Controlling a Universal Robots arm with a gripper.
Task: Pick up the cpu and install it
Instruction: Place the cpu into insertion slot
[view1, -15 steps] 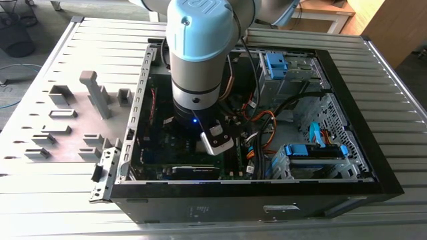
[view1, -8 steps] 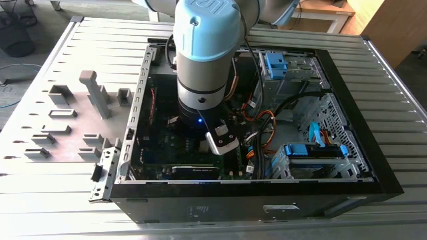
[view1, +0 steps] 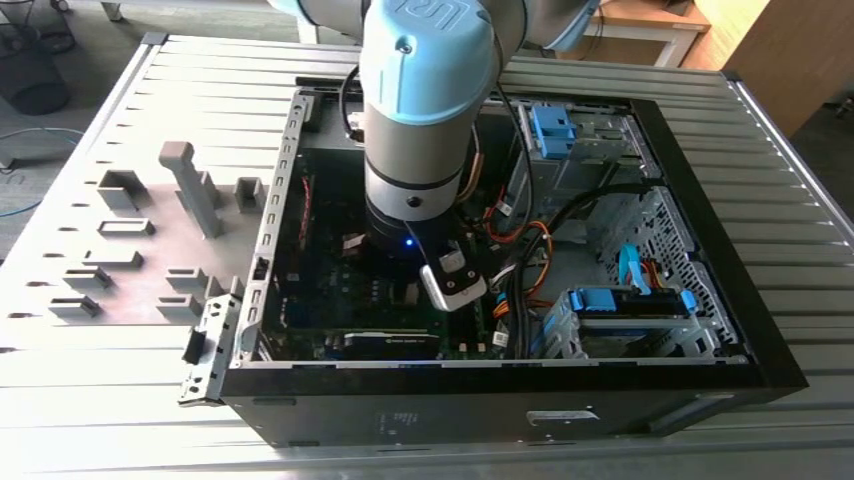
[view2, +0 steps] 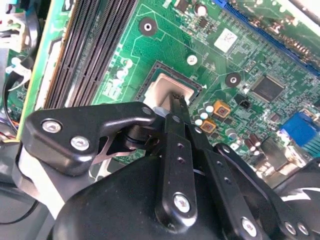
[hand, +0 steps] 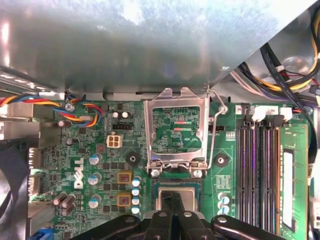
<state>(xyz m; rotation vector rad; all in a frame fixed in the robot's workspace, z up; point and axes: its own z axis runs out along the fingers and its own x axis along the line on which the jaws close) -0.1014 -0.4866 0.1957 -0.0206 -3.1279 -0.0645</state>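
We see the arm (view1: 420, 130) standing vertical inside the case (view1: 467, 412) — the gripper (view2: 176, 98) has its fingers pressed together, tips at the cpu (view2: 162, 90).

UR arm (view1: 420, 130) reaching straight down into open computer case (view1: 467, 400), motherboard (view1: 334, 290) beneath, grey holder blocks (view1: 134, 250) on the exterior view's left, slatted table (view1: 120, 440) under everything

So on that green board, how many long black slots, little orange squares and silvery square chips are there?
Long black memory slots: 4
Orange square parts: 2
Silvery square cpu: 1
Total: 7
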